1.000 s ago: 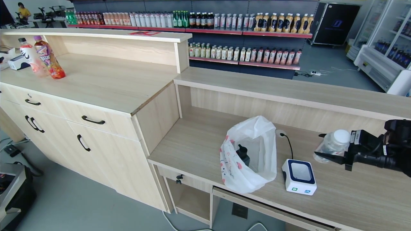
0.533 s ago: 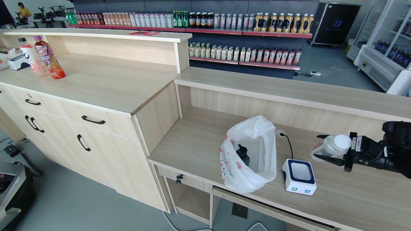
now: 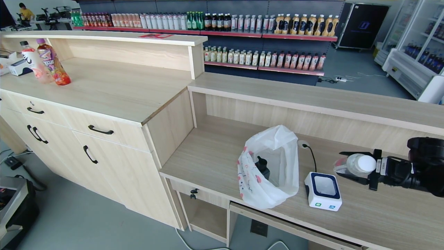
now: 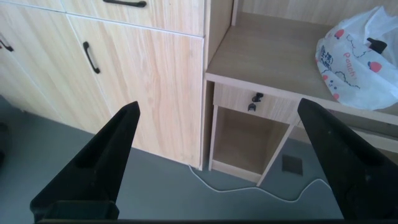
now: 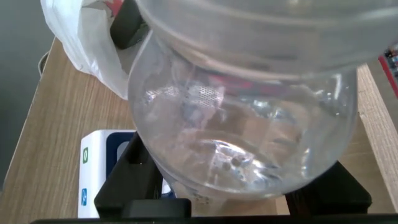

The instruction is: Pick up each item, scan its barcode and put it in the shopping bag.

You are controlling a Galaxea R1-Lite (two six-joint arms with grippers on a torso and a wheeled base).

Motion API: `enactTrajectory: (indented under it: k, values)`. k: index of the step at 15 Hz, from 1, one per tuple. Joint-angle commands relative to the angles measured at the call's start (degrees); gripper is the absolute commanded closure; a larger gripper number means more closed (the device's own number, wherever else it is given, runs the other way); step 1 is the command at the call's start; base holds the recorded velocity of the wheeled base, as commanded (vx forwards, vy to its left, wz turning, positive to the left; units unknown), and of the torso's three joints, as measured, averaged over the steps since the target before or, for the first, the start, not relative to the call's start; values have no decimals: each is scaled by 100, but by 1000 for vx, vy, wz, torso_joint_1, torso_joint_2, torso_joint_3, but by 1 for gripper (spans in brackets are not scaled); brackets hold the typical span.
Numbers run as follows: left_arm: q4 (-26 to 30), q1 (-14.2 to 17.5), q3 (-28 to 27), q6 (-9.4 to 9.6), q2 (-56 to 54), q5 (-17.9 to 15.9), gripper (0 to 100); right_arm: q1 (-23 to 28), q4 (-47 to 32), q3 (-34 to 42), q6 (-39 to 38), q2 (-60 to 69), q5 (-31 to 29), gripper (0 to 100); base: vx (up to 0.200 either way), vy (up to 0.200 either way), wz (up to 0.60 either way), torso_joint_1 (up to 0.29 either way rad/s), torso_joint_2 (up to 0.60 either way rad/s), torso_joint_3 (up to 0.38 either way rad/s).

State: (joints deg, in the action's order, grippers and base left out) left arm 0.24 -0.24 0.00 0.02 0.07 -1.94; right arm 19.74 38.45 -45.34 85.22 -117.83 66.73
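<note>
Wooden counter (image 3: 215,156) | right pincer (image 3: 340,164) clamped on clear bottle (image 3: 360,163), near scanner (image 3: 323,191) | left pincer (image 4: 219,106) wide apart

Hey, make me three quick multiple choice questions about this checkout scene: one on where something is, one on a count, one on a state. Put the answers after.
1. Where is the scanner relative to the shopping bag?
A) inside it
B) beside it, on the lower counter
C) on the floor

2. How many drink bottles stand on the higher counter?
A) one
B) four
C) two

3. What state is the right end effector in?
A) shut on the clear bottle
B) open and empty
C) resting on the scanner

Answers:
1 B, the scanner stands on the lower counter at the bag's right side.
2 C, two stand side by side near its left end.
3 A, its fingers clasp the bottle above the counter.
</note>
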Motion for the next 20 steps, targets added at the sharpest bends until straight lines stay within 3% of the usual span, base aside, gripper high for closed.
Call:
enactTrajectory:
  k: [1, 20]
  values:
    - [2, -2, 0, 6, 1, 0, 0, -5, 5, -98, 3, -99, 7, 100, 0, 0, 0, 0, 0, 0]
    - [2, -2, 0, -2, 1, 0, 0, -31, 5, -125, 416, -433, 15, 100, 0, 0, 0, 0, 0, 0]
